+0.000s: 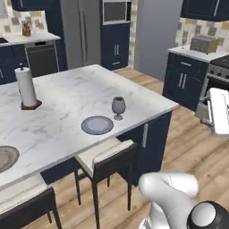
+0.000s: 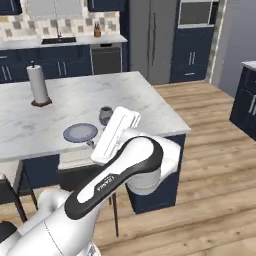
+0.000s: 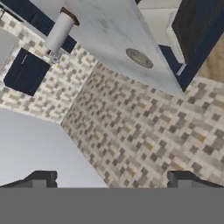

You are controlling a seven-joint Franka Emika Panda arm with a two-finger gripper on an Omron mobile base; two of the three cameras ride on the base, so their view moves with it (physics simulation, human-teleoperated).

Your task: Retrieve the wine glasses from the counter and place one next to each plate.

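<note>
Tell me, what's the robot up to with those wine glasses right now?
Gripper open, empty. One wine glass upright beside bluish plate on island. Second glass on far counter by toaster.

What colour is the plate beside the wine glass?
The plate is bluish grey, clearest in the left base view.

Wood plank floor (image 1: 197, 147), navy cabinets (image 1: 184, 80), mosaic tile backsplash (image 2: 30, 25), steel fridge (image 1: 80, 31)

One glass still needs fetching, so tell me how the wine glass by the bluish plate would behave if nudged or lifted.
The wine glass stands upright on a thin stem and small foot beside the bluish plate, so a sideways nudge would likely tip it. On its side, the rounded bowl would probably roll across the island top. It looks thin and smooth, so probably light, fragile and slippery.
</note>
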